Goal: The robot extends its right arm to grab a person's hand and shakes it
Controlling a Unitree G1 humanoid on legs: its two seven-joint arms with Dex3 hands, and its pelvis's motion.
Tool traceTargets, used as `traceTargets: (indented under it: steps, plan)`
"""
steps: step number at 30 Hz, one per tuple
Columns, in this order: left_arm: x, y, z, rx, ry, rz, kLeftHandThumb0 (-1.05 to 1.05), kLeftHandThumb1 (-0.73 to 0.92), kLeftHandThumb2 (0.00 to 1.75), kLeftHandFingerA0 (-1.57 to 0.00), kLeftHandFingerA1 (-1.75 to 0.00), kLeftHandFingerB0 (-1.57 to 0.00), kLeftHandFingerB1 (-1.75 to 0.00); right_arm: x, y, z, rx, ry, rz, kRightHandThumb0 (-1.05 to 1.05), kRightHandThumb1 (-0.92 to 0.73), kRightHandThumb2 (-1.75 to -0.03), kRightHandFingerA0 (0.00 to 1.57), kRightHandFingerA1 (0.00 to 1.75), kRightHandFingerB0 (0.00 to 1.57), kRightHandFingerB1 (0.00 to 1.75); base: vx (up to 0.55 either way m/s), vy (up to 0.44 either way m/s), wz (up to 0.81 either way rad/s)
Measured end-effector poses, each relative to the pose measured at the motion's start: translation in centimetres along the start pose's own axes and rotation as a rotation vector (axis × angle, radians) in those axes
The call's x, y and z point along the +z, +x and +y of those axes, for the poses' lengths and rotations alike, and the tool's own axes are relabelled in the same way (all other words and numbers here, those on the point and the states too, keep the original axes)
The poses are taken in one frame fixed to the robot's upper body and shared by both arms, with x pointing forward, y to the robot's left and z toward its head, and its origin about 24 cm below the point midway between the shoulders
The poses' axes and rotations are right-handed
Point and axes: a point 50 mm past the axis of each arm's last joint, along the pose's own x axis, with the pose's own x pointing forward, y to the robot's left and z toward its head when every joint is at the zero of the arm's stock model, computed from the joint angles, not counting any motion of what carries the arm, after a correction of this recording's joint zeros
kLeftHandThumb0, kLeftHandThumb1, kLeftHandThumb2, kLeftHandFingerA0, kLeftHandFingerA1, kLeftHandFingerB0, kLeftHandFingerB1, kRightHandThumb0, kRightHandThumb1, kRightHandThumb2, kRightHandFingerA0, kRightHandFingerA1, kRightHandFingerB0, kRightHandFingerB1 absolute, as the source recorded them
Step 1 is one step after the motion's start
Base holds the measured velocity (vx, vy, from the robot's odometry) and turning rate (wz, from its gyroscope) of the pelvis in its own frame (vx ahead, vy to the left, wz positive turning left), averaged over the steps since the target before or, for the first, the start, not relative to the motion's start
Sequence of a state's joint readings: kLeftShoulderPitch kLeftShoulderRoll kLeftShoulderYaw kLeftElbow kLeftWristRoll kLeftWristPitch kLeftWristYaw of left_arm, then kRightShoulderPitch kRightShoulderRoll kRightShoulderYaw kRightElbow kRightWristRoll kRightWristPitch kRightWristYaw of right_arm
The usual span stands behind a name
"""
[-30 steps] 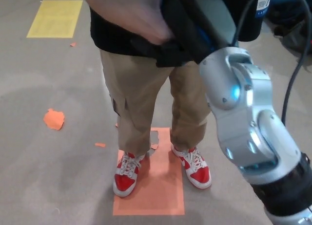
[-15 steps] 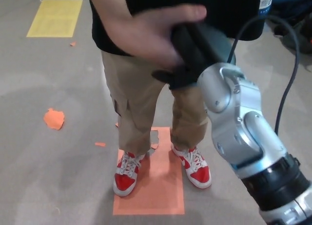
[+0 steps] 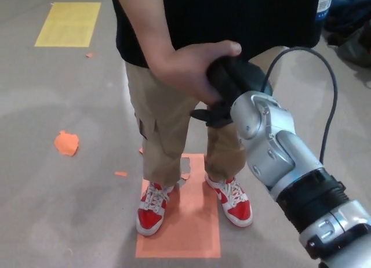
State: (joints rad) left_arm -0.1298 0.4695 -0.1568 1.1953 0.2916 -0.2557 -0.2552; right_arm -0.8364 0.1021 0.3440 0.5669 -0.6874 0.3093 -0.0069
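Note:
A person in a black shirt and tan trousers stands before me on an orange floor mark. The person's hand [image 3: 185, 68] comes down from the upper left and wraps over my black right hand [image 3: 232, 88], thumb lying across its top. My right hand is half open in the person's hand, with a finger showing below the clasp. My silver right forearm [image 3: 278, 152] reaches up from the lower right corner to the clasp, at about the person's hip height. My left hand is out of the picture.
The person's red and white shoes [image 3: 152, 207] stand on an orange rectangle [image 3: 191, 221] on the grey floor. A yellow rectangle [image 3: 66, 23] lies at the far left. An orange scrap [image 3: 66, 143] lies to the left. A black cable [image 3: 324, 100] loops above my forearm.
The clasped hands have moved down from the top edge to hip height, my forearm lowering with them. The view has shifted slightly.

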Motion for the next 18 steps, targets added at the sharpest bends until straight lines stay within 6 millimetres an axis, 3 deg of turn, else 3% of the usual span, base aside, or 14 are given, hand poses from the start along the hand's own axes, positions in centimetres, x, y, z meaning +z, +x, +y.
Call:
traceTargets:
  steps: [1, 2, 4, 5, 10, 18]
  plan:
    - [0.0, 0.0, 0.0, 0.000, 0.000, 0.001, -0.56, 0.68, 0.94, -0.30, -0.48, -0.25, -0.45, 0.5, -0.2, -0.3, -0.018, 0.013, -0.027, -0.21, -0.80, -0.64, 1.04, 0.61, 0.69, 0.48, 0.00, 0.000, 0.00]
    - [0.0, 0.0, 0.0, 0.000, -0.001, 0.000, -0.46, 0.79, 0.65, -0.32, -0.32, -0.35, -0.34, 1.2, -0.5, -0.8, -0.042, 0.028, -0.064, -0.20, -0.82, -0.64, 0.97, 0.81, 0.68, 0.48, 0.00, 0.000, 0.00]
    - [0.1, 0.0, 0.1, 0.003, -0.003, -0.004, -0.50, 0.84, 0.65, -0.30, -0.31, -0.29, -0.32, 2.3, -0.9, -1.7, -0.081, 0.050, -0.121, -0.23, -0.84, -0.65, 0.99, 0.76, 0.64, 0.44, 0.00, 0.000, 0.00]
    - [0.2, 0.0, 0.2, 0.005, -0.003, -0.006, -0.53, 0.82, 0.65, -0.30, -0.32, -0.29, -0.32, 3.0, -1.2, -2.2, -0.103, 0.060, -0.154, -0.21, -0.83, -0.65, 0.98, 0.59, 0.65, 0.44, 0.00, 0.000, 0.00]
    - [0.3, 0.1, 0.2, 0.007, -0.002, -0.010, -0.49, 0.82, 0.65, -0.33, -0.32, -0.32, -0.33, 6.1, -3.0, -4.6, -0.205, 0.115, -0.304, -0.28, -0.84, -0.65, 0.95, 0.53, 0.66, 0.46, 0.00, 0.000, 0.00]
    - [0.3, 0.1, 0.2, 0.006, -0.003, -0.009, -0.49, 0.79, 0.65, -0.30, -0.32, -0.32, -0.33, 7.3, -5.9, -6.1, -0.271, 0.167, -0.393, -0.22, -0.80, -0.64, 0.99, 0.55, 0.69, 0.48, 0.00, 0.000, 0.00]
